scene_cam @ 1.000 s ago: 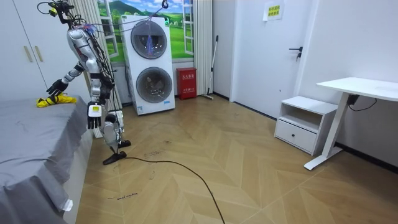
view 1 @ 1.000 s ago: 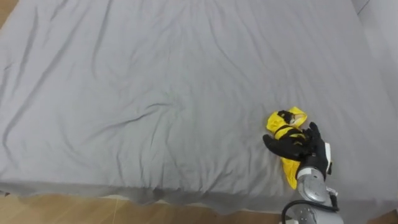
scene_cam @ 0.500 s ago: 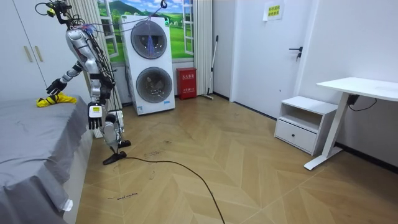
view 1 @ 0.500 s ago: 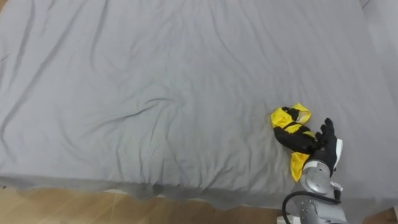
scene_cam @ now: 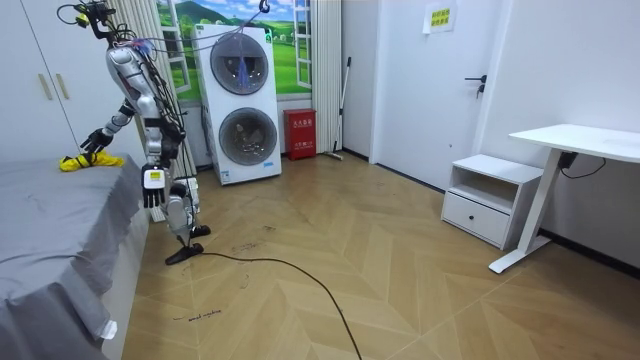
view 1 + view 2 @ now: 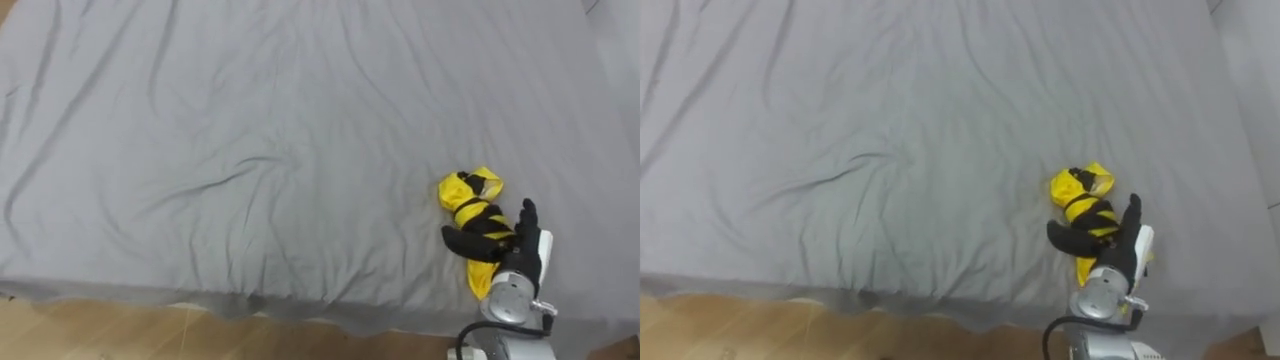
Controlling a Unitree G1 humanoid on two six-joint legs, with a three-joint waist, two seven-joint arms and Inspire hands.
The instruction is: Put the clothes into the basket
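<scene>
Surface: wide grey bed sheet (image 6: pixel 250 150), a bit wrinkled, robot standing right at its edge in the room view
Task thing: small crumpled yellow garment (image 6: pixel 470 187), lying on the sheet near the bed's front edge, over to the right
Right hand (image 6: pixel 503 240): on the garment, dark fingers (image 6: pixel 465 240) open across the cloth, thumb up on the other side, so not gripping it yet
Left hand (image 5: pixel 151 196): hanging idle by the hip
Just changed: a second ago lying spread on top of the cloth, now shifted a little, still open over it; garment barely moved, not lifted
Meaning: grasp not done yet, guessing close the hand, lift and carry to the basket next
Writing: small yellow sign (image 5: pixel 437 17) high on the far wall, way too tiny to read; no print to make out on the garment either
</scene>
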